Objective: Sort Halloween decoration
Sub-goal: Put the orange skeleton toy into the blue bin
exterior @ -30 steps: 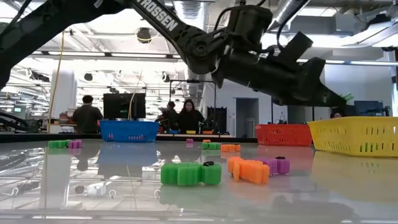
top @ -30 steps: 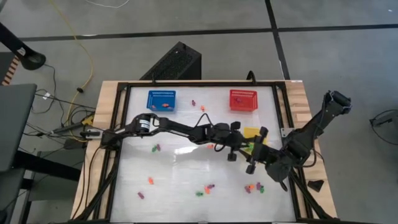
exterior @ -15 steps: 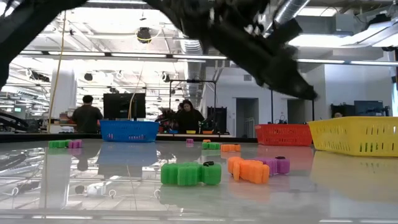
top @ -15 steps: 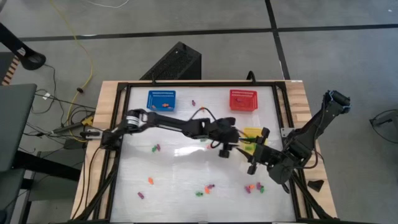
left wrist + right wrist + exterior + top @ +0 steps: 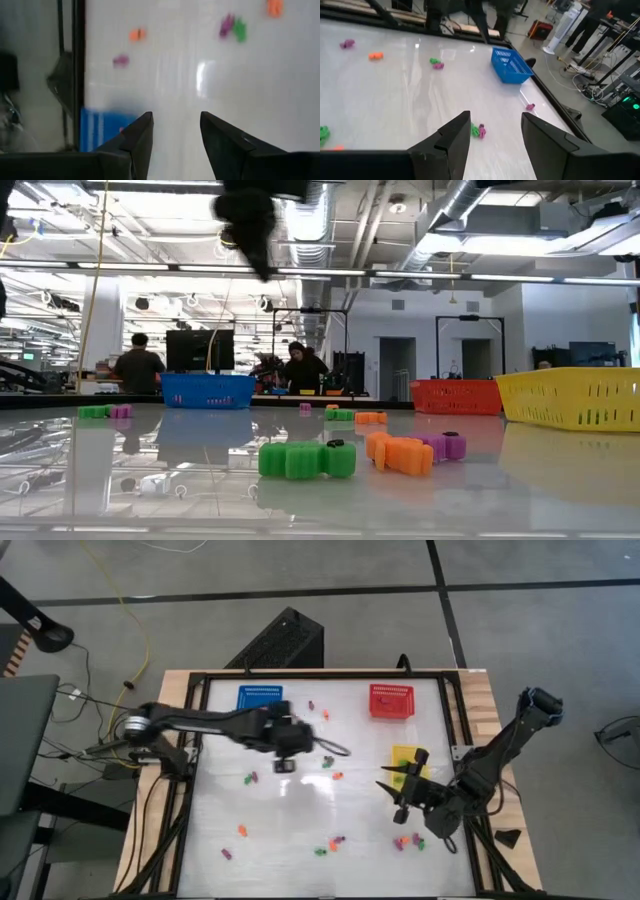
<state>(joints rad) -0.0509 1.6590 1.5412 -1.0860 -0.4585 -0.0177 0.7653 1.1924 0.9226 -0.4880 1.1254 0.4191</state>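
Trinkets: tiny orange, purple and green pieces lie scattered over the white table; a cluster at lower right of the high view, a group of three low centre, a green-and-purple pair left of centre, an orange one lower left, a few near the upper edge between the blue and red baskets.
Change: a second ago the left arm reached across to the yellow basket at right of centre; now it has swung back toward upper left, with the left gripper just below the blue basket.
Meaning: probably a drop at the yellow basket is done and the arm is heading for another piece; most trinkets are still unsorted, so the task looks far from finished.
Left fingers: apart with nothing between them in the left wrist view.
Right gripper: lower right, beside the yellow basket; fingers part open and empty in the right wrist view; it has barely moved.
Baskets: blue upper left, red basket upper right, yellow partly hidden by the right arm.
In the way: the right arm overhangs the yellow basket and sits near the lower-right cluster; the arms could crowd each other there.
Room: people sit beyond the table in the low view.
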